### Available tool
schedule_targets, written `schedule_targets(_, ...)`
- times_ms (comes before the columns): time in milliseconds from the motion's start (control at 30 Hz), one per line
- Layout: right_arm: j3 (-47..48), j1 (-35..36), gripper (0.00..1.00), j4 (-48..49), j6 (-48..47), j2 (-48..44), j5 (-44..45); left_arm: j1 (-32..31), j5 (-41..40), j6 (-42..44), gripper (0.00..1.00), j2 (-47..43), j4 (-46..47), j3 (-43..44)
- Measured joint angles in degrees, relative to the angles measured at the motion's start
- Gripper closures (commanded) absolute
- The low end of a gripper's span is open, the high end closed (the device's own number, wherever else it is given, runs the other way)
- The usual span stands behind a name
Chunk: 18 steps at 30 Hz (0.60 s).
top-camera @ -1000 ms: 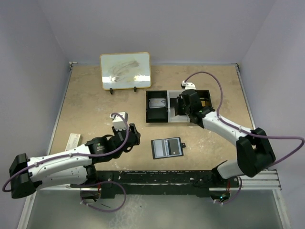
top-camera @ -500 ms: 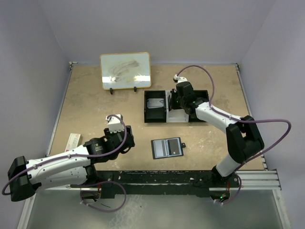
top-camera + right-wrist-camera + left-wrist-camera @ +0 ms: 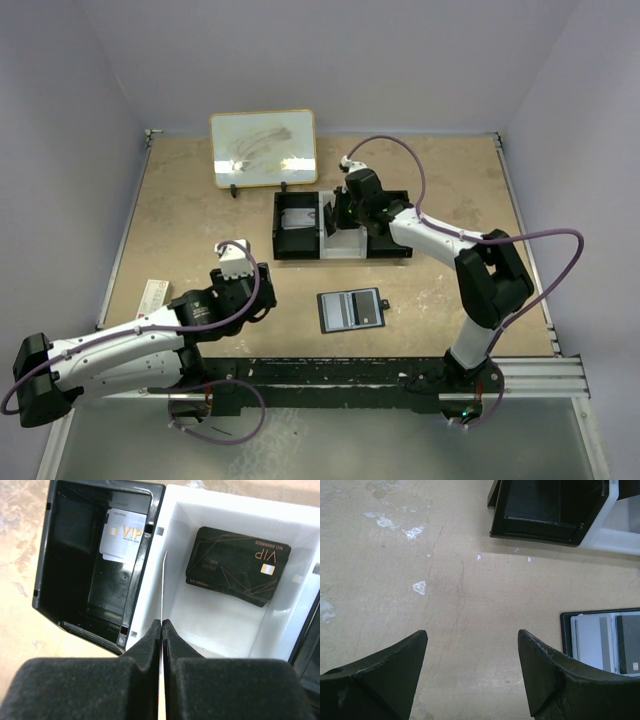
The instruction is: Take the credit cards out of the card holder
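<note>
Card holder (image 3: 351,309) open, apart from tray (image 3: 296,254), left jaws wide, right jaws pinching card (image 3: 163,590).

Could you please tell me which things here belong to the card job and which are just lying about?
Job: card holder with its cards; thin card pinched in the right fingers; black VIP card and white VIP card, each in the three-compartment tray.
Lying about: whiteboard; pale strip at far left.
</note>
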Motion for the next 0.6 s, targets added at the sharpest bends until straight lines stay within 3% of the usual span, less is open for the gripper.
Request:
schedule_targets(333, 2.84, 1.16, 1.00, -0.20, -1.51, 0.68, 2.21, 0.33, -1.09, -0.33, 0.29, -1.20, -1.95, 0.31)
schedule_targets(433, 1.44, 1.14, 1.00, 2.51, -7.37, -0.02, 4.70, 0.33, -1.27, -0.33, 0.29, -1.20, -2.29, 0.44)
schedule_targets(600, -8.66, 1.14, 1.00, 14.25, -25.53, -5.14, 3.91, 0.31, -1.27, -0.33, 0.29, -1.44, -2.38, 0.55)
